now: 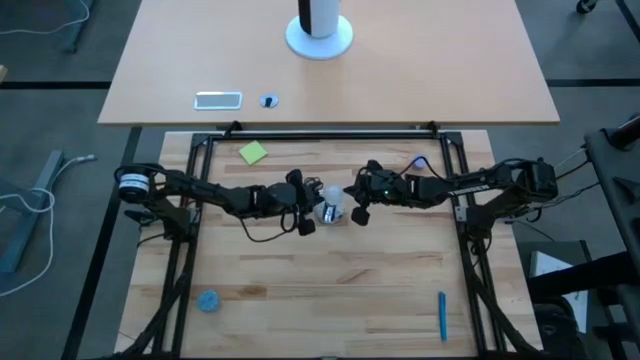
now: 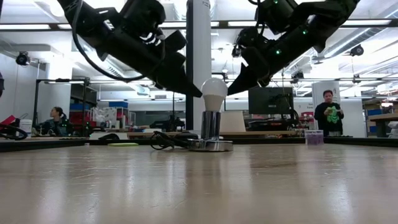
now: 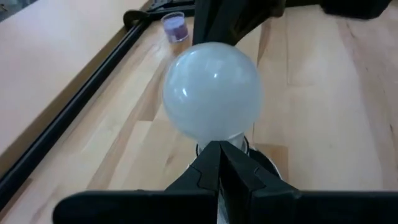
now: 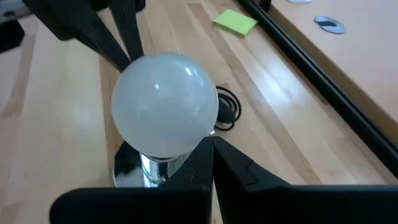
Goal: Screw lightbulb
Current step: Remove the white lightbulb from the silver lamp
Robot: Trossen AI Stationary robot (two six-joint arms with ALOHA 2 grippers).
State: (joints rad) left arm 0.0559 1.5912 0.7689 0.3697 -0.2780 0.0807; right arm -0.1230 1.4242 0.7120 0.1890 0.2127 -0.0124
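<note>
While both arms reach toward the middle of the wooden surface [image 1: 330,290], the lightbulb [image 2: 214,93] stands upright there, its narrow end seated in a shiny silver socket [image 2: 211,127] whose round base rests flat on the wood with a black cord [image 2: 165,140] coiled just beside it. From above, the bulb [image 1: 331,196] sits right between the two arms. The left pincer [image 1: 303,222] comes in from the left side, and in the left wrist view its two dark fingers [image 3: 217,171] are pressed together with no gap, their tip just at the neck of the bulb [image 3: 211,90], below the round globe; whether it touches the glass I cannot tell. The right pincer [image 1: 357,212] comes in from the right side, and in the right wrist view its fingers [image 4: 214,165] are likewise pressed together, pointing at the bulb's [image 4: 165,102] lower side above the socket [image 4: 146,171]. At table height both pincers slant down toward the bulb from either side, their tips right at its sides with no clear gap. A green sticky note [image 1: 253,152] lies on the wood behind the left arm, a blue disc [image 1: 208,301] near the front left, and a blue pen [image 1: 442,315] near the front right, all well apart from the bulb.
</note>
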